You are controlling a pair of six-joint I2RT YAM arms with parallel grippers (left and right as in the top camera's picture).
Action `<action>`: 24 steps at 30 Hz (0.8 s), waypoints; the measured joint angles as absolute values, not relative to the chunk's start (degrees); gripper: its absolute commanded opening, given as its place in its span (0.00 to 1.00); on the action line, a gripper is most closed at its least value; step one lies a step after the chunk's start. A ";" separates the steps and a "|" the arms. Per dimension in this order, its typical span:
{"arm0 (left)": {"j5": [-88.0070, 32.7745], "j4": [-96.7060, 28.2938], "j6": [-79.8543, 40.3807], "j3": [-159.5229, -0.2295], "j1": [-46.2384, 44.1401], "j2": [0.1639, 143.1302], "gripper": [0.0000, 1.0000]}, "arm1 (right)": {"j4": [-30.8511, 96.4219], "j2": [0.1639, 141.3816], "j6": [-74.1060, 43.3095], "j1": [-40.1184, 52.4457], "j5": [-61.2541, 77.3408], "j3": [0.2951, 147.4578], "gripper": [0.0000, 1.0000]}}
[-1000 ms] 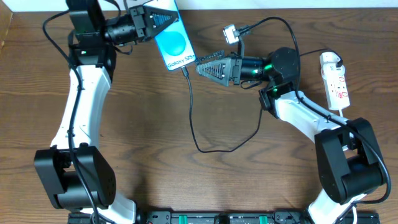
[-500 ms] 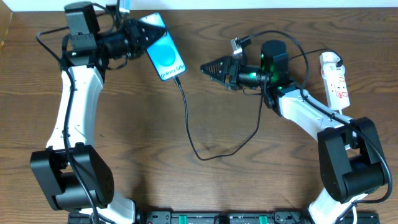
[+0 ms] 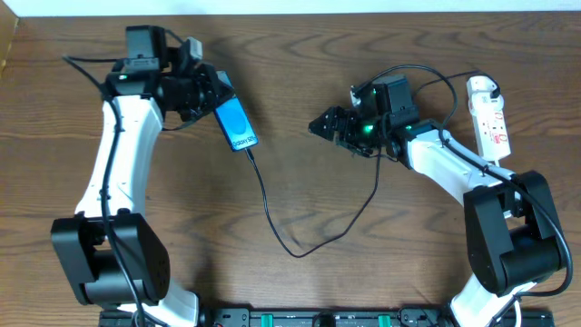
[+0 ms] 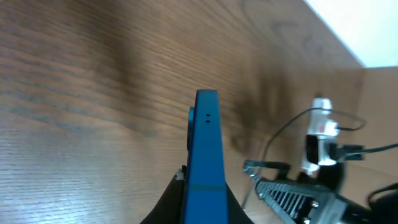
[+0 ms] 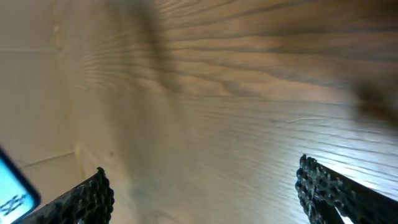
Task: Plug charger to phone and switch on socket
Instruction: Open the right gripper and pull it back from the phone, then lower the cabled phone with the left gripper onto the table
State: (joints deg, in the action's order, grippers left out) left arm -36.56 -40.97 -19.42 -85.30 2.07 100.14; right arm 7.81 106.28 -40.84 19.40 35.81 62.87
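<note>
My left pincer (image 3: 216, 96) is clamped tight on the phone (image 3: 237, 125), gripping its far end, and it holds the phone over the far left-of-centre part of the wooden table (image 3: 182, 227). The phone is tilted, but from overhead the blue screen still shows plainly as a slanted rectangle, and in my left wrist view it (image 4: 205, 155) stands as a thin blue blade rising straight out from between my fingers. The charger (image 3: 298, 255) meets the phone at its near right end, where its small tip appears to be seated in the port. From there the black cable drops towards the near side, curls in a loose loop on the table and climbs back to the right, passing under my right arm; beyond that I cannot follow it with certainty. My right pincer (image 3: 325, 125) hangs to the right of the phone, well apart from it and pointing left at it, with its fingers spread wide and nothing between them. In my right wrist view the gap of that pincer (image 5: 208, 193) shows only bare wood, with a corner of the phone (image 5: 13, 186) at the left edge. The socket (image 3: 491, 123) lies at the far right of the table, beyond my right arm, untouched by either pincer.
</note>
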 measured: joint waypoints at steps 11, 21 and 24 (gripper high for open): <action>-31.16 -40.60 -19.00 -85.30 -5.02 104.12 0.08 | 12.56 106.28 -39.55 18.28 29.78 62.87 0.89; -33.80 -35.66 -19.05 -85.12 -9.41 111.46 0.07 | 15.20 106.28 -39.35 13.98 29.45 62.87 0.94; -34.41 -35.27 -19.05 -85.12 -10.74 111.46 0.08 | 15.38 106.28 -39.35 13.17 29.58 62.87 0.95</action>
